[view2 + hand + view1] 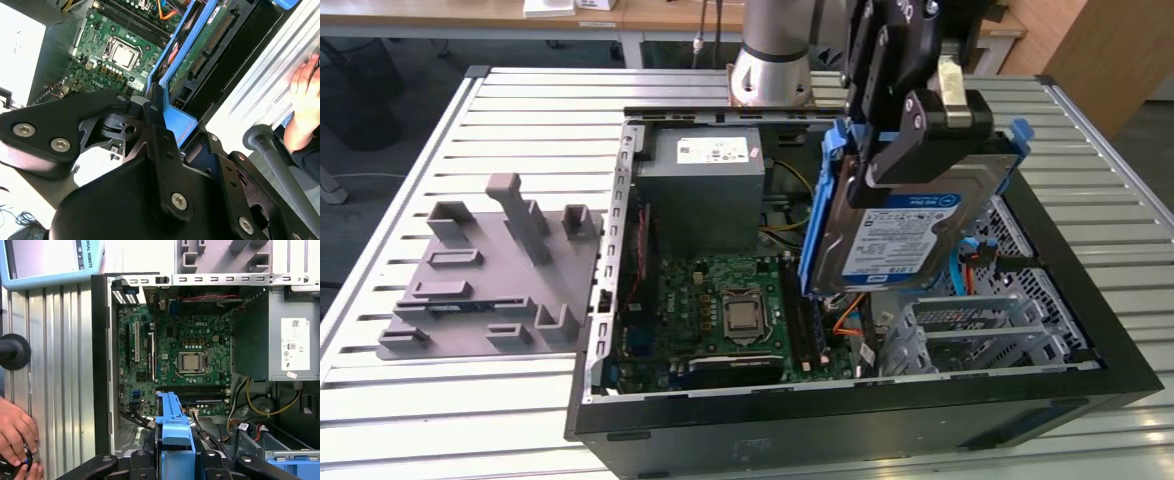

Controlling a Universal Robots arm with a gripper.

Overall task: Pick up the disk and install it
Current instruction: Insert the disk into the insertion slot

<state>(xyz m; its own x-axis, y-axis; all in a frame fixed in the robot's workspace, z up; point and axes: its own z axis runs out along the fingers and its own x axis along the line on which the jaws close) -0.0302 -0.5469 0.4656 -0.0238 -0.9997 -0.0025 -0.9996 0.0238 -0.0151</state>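
Exterior view: tool (907, 165) clamped on disk (902, 235), holding it tilted, label showing, above open computer case (854, 425) on slatted bench (480, 400); person's hand (17, 437) near case in first wrist view.

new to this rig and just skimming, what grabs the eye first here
A disk with blue rails hangs tilted in the arm's jaws, over the open computer case. Inside the case lies the green circuit board. In the first wrist view, a person's hand sits beside the case.

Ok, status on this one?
Gripper shut on the disk. Disk on edge over the open computer case, not seated. Person's hand beside the case.
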